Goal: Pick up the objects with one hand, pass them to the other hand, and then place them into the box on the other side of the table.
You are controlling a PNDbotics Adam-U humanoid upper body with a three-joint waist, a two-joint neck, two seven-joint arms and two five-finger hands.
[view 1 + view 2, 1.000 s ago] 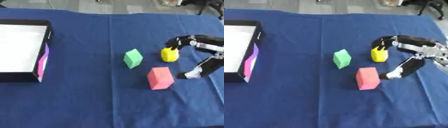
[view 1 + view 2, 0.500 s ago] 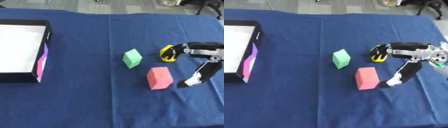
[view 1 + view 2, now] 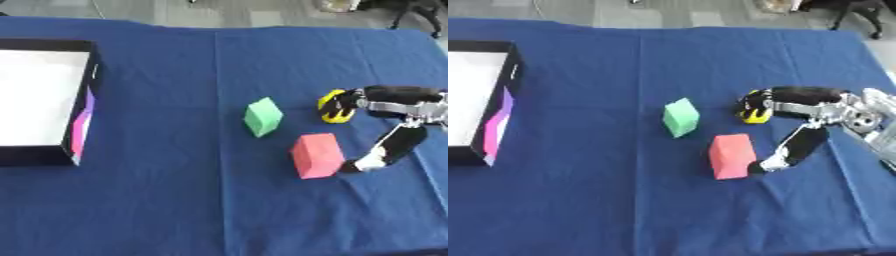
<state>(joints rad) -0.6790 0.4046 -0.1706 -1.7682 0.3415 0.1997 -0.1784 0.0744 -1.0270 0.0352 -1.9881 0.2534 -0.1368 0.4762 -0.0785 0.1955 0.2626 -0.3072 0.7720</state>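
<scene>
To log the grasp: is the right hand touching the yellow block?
Touching. In the right eye view, fingers of the right hand curl over the yellow block with no gap.

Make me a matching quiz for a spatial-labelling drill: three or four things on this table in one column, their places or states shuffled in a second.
Things:
1. box
2. green block
3. red block
4. yellow object

Places or states:
A. between the right hand's fingers
B. table's left edge
C. near the thumb tip
D. alone, mid-table

Pairs: 1-B, 2-D, 3-C, 4-A
</scene>
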